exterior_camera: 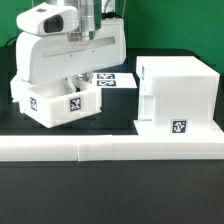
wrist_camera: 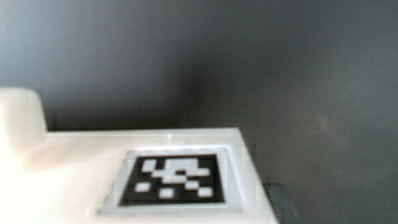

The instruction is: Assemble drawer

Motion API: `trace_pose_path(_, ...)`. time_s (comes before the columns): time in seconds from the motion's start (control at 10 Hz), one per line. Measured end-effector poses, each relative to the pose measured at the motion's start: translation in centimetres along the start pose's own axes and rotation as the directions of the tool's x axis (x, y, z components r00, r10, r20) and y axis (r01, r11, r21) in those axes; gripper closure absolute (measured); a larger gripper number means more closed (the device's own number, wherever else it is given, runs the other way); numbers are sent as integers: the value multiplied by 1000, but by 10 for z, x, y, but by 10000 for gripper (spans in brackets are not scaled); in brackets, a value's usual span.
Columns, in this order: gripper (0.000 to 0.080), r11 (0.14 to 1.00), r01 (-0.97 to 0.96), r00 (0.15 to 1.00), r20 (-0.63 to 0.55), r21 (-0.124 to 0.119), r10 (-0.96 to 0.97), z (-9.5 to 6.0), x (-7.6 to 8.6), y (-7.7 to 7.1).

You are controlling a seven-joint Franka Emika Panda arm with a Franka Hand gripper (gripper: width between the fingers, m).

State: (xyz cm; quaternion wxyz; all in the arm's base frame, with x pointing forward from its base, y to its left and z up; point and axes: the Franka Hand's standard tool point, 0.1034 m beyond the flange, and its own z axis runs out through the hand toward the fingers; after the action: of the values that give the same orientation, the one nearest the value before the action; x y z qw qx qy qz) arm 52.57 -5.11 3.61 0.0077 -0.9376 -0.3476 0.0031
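Exterior view, l. to r.: a tray (exterior_camera: 55, 108) of the drawer is under my gripper, w/ the black table (exterior_camera: 110, 200) around it, at the exterior view's left. Its tray tag (exterior_camera: 73, 103) is on the face turned toward the cam. My arm's gripper (exterior_camera: 72, 80) hangs directly over it, the bulky white body covering the tray's top and rear. The fingertips are partly lost behind that body and the tray walls, so I can't tell whether they're clamped on anything. A white edge at the far left, beside the tray, may be part of it or a separate piece; can't tell.

Mid-frame, the marker board (exterior_camera: 112, 80) lies flat on the table farther back, betw. tray and casing, partly hidden by the tray and gripper.

At the exterior view's right stands the casing (exterior_camera: 175, 85), upright, tall and boxy, apart from the tray. The casing tag (exterior_camera: 180, 127) is low on its front. A long low rail (exterior_camera: 110, 148) runs across the foreground in front of tray and casing, w/ the casing's base just behind it.

Wrist view: a white face (wrist_camera: 71, 160) bearing a blurred tag (wrist_camera: 175, 178) lies close to the lens. I can't tell which part it belongs to. A rounded white shape (wrist_camera: 18, 120) rises beside it, unidentifiable, w/ dark table beyond.
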Motion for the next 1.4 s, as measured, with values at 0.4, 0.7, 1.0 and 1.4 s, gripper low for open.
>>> trace_pose_path(0.4, 757, 981, 193, 981, 12, -2, -193, 2, -2, 1)
trace_pose_path(0.7, 757, 936, 352, 936, 26, -7, -352, 2, -4, 3)
trace_pose_path(1.0, 757, 813, 582, 813, 49, -19, -581, 8, 3, 2)
trace_pose_path(1.4, 757, 740, 672, 739, 67, -11, -670, 9, -1, 5)
